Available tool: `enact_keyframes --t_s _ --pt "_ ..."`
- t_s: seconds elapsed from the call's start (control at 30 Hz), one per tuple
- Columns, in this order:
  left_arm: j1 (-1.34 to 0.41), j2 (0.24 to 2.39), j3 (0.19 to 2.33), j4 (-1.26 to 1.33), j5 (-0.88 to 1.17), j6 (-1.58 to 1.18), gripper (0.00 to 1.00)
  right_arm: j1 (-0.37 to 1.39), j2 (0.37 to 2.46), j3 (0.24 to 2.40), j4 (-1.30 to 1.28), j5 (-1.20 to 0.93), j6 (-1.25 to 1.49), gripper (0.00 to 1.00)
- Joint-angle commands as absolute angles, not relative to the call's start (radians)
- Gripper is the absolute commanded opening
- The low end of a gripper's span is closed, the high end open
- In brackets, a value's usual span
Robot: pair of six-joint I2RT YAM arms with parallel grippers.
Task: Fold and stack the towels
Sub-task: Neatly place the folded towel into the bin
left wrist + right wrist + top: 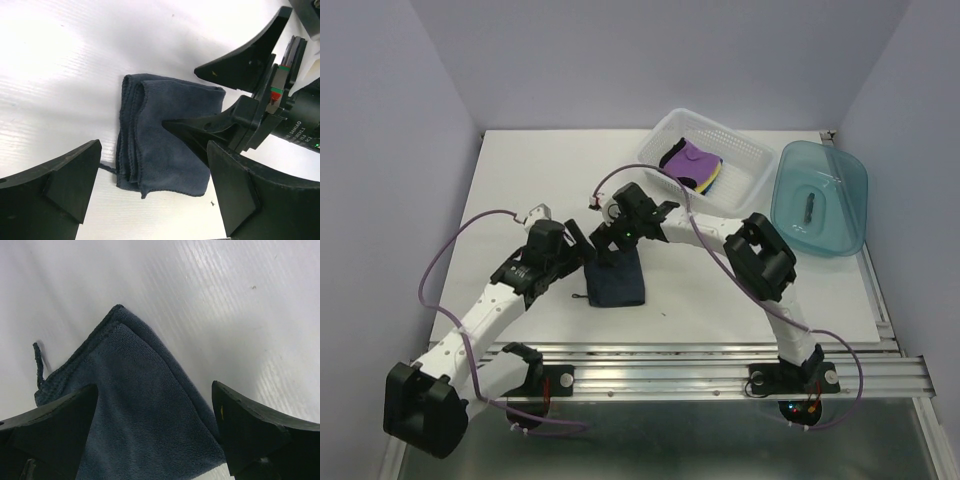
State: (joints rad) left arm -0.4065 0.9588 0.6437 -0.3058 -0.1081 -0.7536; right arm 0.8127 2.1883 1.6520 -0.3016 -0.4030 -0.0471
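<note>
Folded slate towel; basket holds purple towel, yellow towel.

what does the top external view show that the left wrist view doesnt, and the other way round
Only the top external view: the white basket holding the purple towel on top of other colours, and the teal bin beside it.
Only the left wrist view: the layered folded edges down one side of the dark slate towel.
Both: that towel folded on the white table, with the left gripper and right gripper open at it.
</note>
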Motion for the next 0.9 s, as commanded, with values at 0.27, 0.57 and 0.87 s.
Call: enact_keyframes --t_s 0.27,0.57,0.87 --pt "-0.410 0.934 0.709 -0.362 -0.219 -0.781 0.99 0.819 1.948 1.267 -0.101 -0.364 0.207 1.00" --pt "-0.408 0.977 0.716 -0.331 -0.204 -0.756 0.99 0.821 1.688 1.016 -0.012 -0.341 0.337 1.00" --pt "-0.407 0.977 0.709 -0.324 -0.196 -0.752 0.99 0.821 1.799 1.205 -0.161 -0.103 0.295 0.99"
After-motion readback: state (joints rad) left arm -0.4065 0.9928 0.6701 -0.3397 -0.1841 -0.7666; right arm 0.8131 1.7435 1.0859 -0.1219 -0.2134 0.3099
